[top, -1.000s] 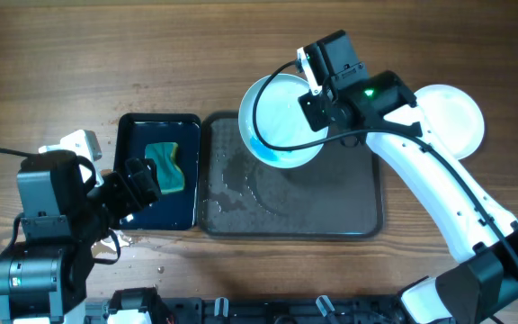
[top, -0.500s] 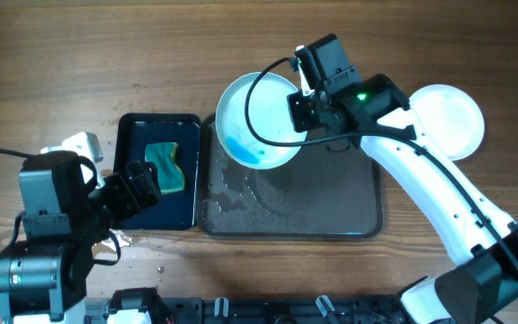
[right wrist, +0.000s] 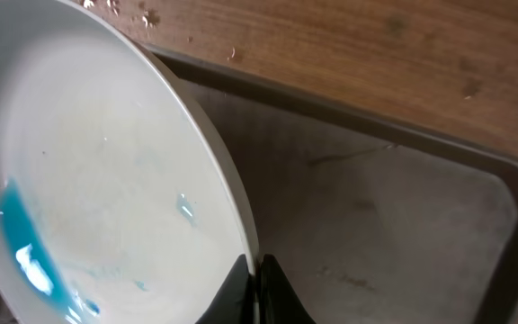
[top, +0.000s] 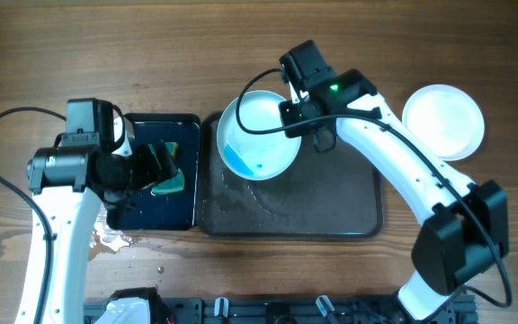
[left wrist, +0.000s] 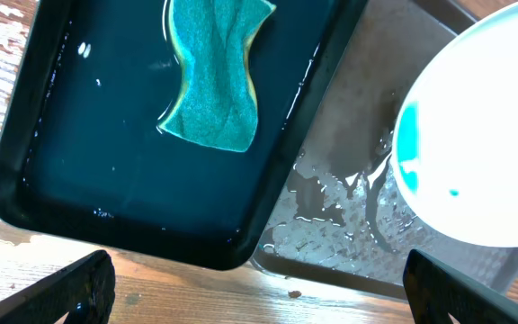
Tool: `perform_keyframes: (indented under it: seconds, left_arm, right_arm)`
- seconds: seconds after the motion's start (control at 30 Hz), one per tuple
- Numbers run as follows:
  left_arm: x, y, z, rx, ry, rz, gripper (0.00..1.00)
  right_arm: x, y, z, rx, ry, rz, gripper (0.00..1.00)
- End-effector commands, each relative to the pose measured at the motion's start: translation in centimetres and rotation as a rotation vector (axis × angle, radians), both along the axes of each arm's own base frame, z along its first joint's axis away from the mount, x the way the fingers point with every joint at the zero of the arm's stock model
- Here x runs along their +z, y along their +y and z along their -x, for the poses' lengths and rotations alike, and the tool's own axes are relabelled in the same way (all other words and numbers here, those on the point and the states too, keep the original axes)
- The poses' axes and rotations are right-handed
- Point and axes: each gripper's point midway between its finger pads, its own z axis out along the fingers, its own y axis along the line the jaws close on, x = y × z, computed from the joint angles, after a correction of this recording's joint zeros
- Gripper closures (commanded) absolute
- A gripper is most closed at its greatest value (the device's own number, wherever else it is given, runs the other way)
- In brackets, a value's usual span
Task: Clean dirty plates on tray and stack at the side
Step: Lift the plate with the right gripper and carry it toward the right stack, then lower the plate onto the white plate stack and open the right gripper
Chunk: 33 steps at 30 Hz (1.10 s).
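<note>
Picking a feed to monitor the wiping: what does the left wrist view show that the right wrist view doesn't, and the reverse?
Only the left wrist view shows the green sponge lying in the black tray, plus water pooled on the grey tray. Only the right wrist view shows the right tool clamped on the rim of the plate. Both show the plate's blue smear, the grey tray and the wooden table.
</note>
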Motion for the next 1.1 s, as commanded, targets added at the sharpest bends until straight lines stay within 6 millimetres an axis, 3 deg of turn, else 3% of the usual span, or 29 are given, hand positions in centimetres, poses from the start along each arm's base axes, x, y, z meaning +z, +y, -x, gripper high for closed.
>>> perform_keyframes:
  seconds: [0.0,0.1,0.13,0.23,0.33,0.47,0.57,0.63,0.73,0.83,0.97,1.07]
  left_arm:
    - [-0.3,-0.2,-0.4,-0.007,0.000,0.014,0.04]
    - [-0.1,-0.1,-1.0,0.005,-0.026,0.015,0.25]
    - [0.0,0.5,-1.5,0.061,-0.039,0.016,0.26]
    - [0.3,4.8,-2.5,0.284,-0.073,0.002,0.02]
    - [0.3,10.4,-1.2,0.496,-0.070,0.003,0.00]
    - [0.8,17.7,2.4,0.877,-0.103,0.136,0.00]
    - [1.4,19.8,4.4,1.025,-0.152,0.263,0.00]
    - [1.5,19.9,4.6,1.039,-0.157,0.285,0.00]
    - [1.6,19.7,4.4,1.033,-0.164,0.301,0.00]
    - [1.7,19.5,4.3,1.030,-0.164,0.313,0.00]
    - [2.2,18.9,3.6,1.008,-0.189,0.367,0.00]
    - [2.2,18.7,3.7,1.013,-0.180,0.378,0.00]
  right_arm:
    - [0.5,1.2,-0.7,0.056,-0.025,-0.030,0.96]
    - [1.7,2.9,-1.2,0.172,-0.094,-0.025,0.96]
    - [2.6,3.9,-1.4,0.204,-0.137,-0.014,0.96]
    - [5.2,6.3,-1.5,0.239,-0.233,0.010,0.96]
    - [6.4,8.2,-1.8,0.281,-0.301,0.010,0.96]
    - [8.1,10.4,-3.5,0.276,-0.432,-0.025,0.96]
    - [10.8,14.2,-3.4,0.371,-0.603,-0.017,0.96]
    - [11.2,16.6,-2.4,0.416,-0.673,0.022,0.96]
    - [10.0,18.7,-1.9,0.436,-0.743,0.123,0.96]
    - [10.0,19.6,-1.8,0.432,-0.840,0.262,0.96]
    - [12.8,20.7,-1.3,0.422,-1.013,0.455,0.96]
    - [15.5,22.1,0.1,0.451,-1.117,0.544,0.95]
